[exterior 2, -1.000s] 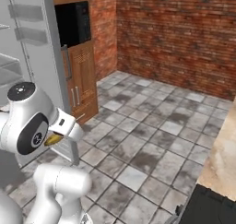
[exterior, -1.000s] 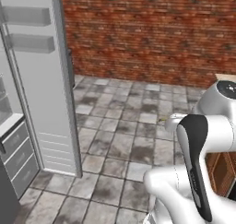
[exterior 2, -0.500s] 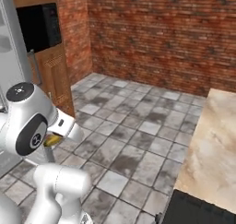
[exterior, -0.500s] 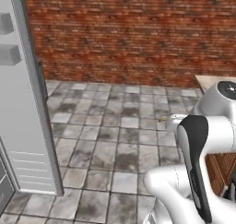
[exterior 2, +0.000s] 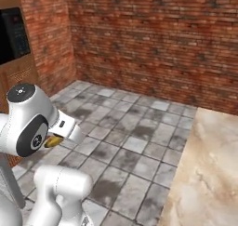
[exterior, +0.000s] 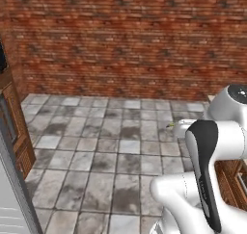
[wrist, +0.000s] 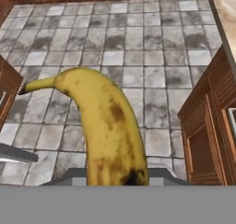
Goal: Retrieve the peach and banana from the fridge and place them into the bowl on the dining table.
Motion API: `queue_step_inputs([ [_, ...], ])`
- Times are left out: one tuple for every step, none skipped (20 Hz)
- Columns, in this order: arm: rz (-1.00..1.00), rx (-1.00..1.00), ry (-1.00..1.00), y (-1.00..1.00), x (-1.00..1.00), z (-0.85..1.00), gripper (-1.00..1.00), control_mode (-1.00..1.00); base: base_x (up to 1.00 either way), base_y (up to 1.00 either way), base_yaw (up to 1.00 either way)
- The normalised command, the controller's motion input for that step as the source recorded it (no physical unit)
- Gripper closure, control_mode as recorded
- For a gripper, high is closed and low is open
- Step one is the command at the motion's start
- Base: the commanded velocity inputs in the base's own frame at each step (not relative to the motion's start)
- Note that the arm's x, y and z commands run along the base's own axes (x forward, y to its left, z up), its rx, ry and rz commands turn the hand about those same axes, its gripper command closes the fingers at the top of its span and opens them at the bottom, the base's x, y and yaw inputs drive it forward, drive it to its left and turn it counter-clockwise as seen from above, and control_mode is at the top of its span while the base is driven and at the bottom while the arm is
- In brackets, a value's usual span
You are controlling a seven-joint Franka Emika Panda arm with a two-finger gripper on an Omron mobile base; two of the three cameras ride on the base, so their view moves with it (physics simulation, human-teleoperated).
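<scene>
gripper (wrist: 117, 181): fingers clamped on banana (wrist: 103, 126) | banana: in the hand, over tiled floor (wrist: 138, 43), stem pointing away | dining table (exterior 2: 209, 174): stone top at right | brick wall (exterior: 120, 40) ahead

Red brick wall (exterior: 120, 40), grey tiled floor (exterior: 116, 146)

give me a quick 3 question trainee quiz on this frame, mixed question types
1. True or false: the curved yellow brown-spotted banana is held at the gripper.
2. Multiple choice: the beige marbled stone table top in the right base view lies at the A) lower right B) upper left C) top centre.
3. Fill in: the back wall is made of red ____.

Key: 1 true; 2 A; 3 brick.
</scene>
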Motion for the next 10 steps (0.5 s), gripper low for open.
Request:
queue_step_inputs([
  [0.00, 0.00, 0.00, 0.00, 0.00, 0.00, 1.00, 1.00, 1.00, -0.56, -0.01],
  [0.00, 0.00, 0.00, 0.00, 0.00, 0.00, 1.00, 1.00, 1.00, -0.57, -0.01],
  [0.00, 0.00, 0.00, 0.00, 0.00, 0.00, 1.00, 1.00, 1.00, -0.57, -0.02],
  [0.00, 0.00, 0.00, 0.00, 0.00, 0.00, 1.00, 1.00, 1.00, -0.54, -0.04],
  [0.00, 0.00, 0.00, 0.00, 0.00, 0.00, 1.00, 1.00, 1.00, -0.43, -0.07],
  [0.00, 0.00, 0.00, 0.00, 0.00, 0.00, 1.00, 1.00, 1.00, -0.41, -0.06],
  [0.00, 0.00, 0.00, 0.00, 0.00, 0.00, 1.00, 1.00, 1.00, -0.41, -0.05],
  [0.00, 0.00, 0.00, 0.00, 0.00, 0.00, 1.00, 1.00, 1.00, -0.49, -0.03],
  [0.00, 0.00, 0.00, 0.00, 0.00, 0.00, 1.00, 1.00, 1.00, -0.47, -0.04],
  [0.00, 0.00, 0.00, 0.00, 0.00, 0.00, 1.00, 1.00, 1.00, -0.45, -0.05],
])
